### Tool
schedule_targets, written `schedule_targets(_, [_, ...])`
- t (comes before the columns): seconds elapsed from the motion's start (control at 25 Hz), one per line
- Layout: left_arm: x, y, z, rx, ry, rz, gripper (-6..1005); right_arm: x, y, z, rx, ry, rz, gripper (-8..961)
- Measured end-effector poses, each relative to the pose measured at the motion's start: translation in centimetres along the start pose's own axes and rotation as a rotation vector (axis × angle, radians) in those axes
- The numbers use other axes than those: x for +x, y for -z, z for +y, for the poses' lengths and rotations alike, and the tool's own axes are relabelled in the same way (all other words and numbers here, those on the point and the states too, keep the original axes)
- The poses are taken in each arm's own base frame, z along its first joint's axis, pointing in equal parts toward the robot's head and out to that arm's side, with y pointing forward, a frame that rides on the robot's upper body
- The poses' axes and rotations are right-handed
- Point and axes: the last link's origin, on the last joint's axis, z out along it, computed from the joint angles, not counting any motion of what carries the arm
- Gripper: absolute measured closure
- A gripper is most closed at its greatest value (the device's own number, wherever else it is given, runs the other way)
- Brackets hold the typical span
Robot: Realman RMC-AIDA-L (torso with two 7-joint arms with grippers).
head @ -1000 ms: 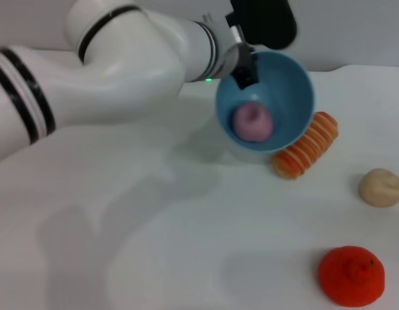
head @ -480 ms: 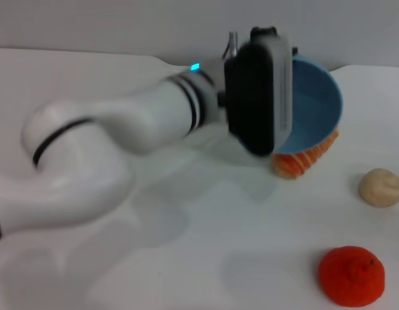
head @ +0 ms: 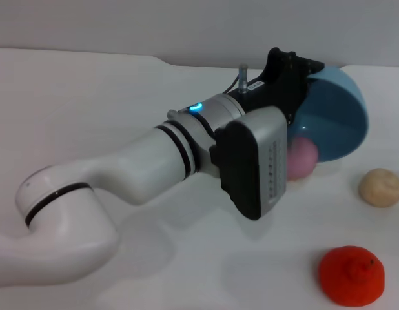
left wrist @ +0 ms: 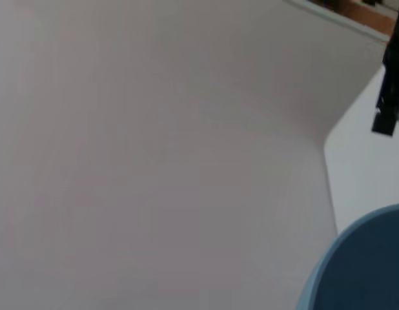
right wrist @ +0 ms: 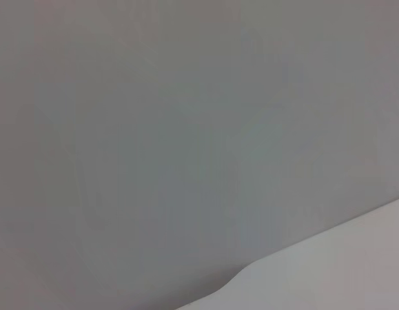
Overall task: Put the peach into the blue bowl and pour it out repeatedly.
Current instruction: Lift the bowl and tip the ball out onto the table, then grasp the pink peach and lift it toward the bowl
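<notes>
In the head view my left gripper [head: 301,82] is shut on the rim of the blue bowl [head: 338,119], at the back right of the table. The bowl is tipped steeply on its side, its mouth turned toward my arm. The pink peach [head: 302,159] shows at the bowl's lower rim, partly hidden behind my wrist housing. I cannot tell whether it rests on the table or still in the bowl. The left wrist view shows only a piece of the blue bowl [left wrist: 364,265]. The right gripper is out of view.
A beige round lump [head: 381,187] lies on the white table [head: 122,116] to the right of the bowl. An orange-red bumpy fruit [head: 351,276] sits near the front right. My left forearm [head: 148,168] stretches across the table's middle.
The left arm swung higher and to the right and rolled the bowl from upright-facing to tipped over. The peach slid from deep inside the bowl to its lower rim. The striped orange item is now covered.
</notes>
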Motion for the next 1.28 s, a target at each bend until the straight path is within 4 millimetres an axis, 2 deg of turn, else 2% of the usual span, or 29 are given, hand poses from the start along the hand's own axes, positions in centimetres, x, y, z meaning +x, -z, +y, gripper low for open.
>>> schedule_targets(0.32, [0.0, -0.2, 0.1, 0.021, 0.026, 0.016, 1001, 0.3, 0.2, 0.0, 0.004, -0.013, -0.002, 305])
schedule_targets(0.52, [-1.8, -1.3, -1.9, 0.078, 0.299, -0.076, 1000, 0.6, -0.2, 1.0, -0.062, -0.013, 0.035, 306])
schedule_targets(0.6, [-3.6, -1.9, -3.1, 0.085, 0.488, -0.155, 1000, 0.8, -0.4, 1.8, -0.119, -0.018, 0.082, 306])
schedule_targets(0.76, [-6.7, -3.0, -4.6, 0.04, 0.761, -0.278, 1000, 1.4, -1.2, 3.9, -0.246, -0.039, 0.3, 306])
schedule_targets(0.88, [-8.8, -3.7, -5.1, -0.018, 0.916, -0.363, 1000, 2.0, -2.2, 5.7, -0.326, -0.022, 0.489, 307])
schedule_targets(1.04, [-11.1, -4.1, -5.4, -0.079, 1.089, -0.471, 1001, 2.6, -4.1, 9.0, -0.439, 0.042, 0.613, 307])
schedule_targets(1.16, [-11.6, -3.9, -5.3, -0.081, 1.112, -0.487, 1001, 4.1, -5.9, 12.2, -0.518, 0.116, 0.713, 307])
schedule_targets(1.2, [-11.6, -3.9, -5.3, -0.081, 1.112, -0.487, 1001, 4.1, -5.9, 12.2, -0.518, 0.116, 0.713, 306])
schedule_targets(1.28, [-11.6, -3.8, -5.2, -0.081, 1.113, -0.49, 1001, 5.2, -6.9, 13.8, -0.54, 0.157, 0.779, 306])
